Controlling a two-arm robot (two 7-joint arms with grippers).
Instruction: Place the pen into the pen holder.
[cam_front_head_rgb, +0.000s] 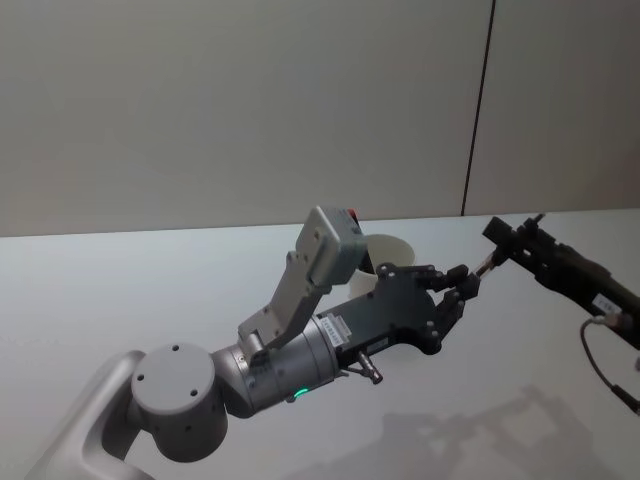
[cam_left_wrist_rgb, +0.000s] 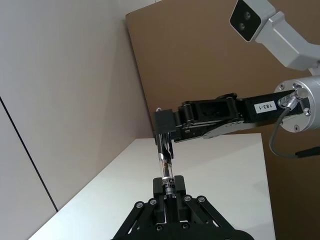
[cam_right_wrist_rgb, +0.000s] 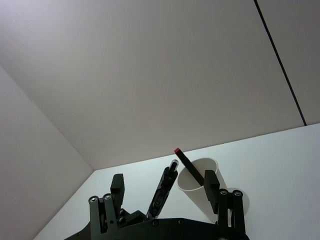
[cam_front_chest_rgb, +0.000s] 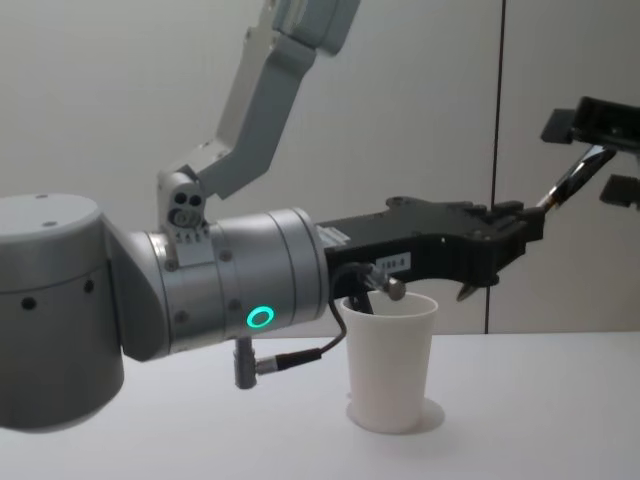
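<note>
While outstretched, left gripper (cam_front_head_rgb: 467, 284) around pen (cam_left_wrist_rgb: 165, 167).

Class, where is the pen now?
In the chest view the pen is in mid-air, upper right, held by the left gripper, its far end between the open fingers of the right gripper, above and right of the pen holder.

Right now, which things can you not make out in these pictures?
1. Inside of the cup: chest view, its own wall hides it; head view, the left arm covers most of it.
2. Held end of the pen: left wrist view, buried in the left pincer.
3. The right pincer: chest view, cut by the right edge.
4. The red-tipped stick in the cup: right wrist view, lower part behind the cup wall; too small to tell what it is.
</note>
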